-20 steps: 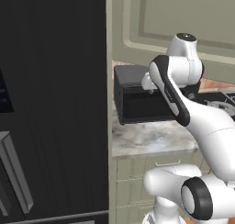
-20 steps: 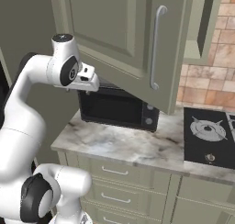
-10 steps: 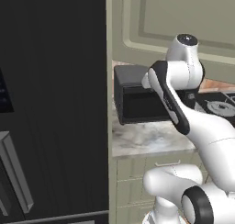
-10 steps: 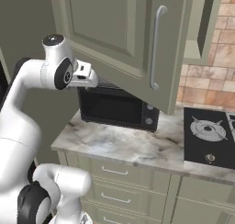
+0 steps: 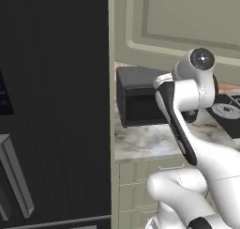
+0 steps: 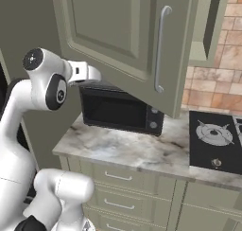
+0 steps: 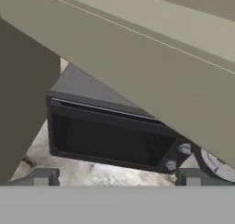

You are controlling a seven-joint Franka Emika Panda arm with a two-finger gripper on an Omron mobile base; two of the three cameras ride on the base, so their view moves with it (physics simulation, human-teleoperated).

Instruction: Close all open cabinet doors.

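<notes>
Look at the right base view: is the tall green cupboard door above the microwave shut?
No, the cupboard door stands swung out over the microwave, its silver handle well forward of the cupboard.

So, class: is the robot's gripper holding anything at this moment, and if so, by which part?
Nothing is held. The gripper is open, its fingertips apart with only air between them, facing the microwave under the open cabinet door.

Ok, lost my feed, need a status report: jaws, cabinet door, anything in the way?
Jaws open, empty. Cabinet door open, swung out above microwave. Nothing blocking.
</notes>
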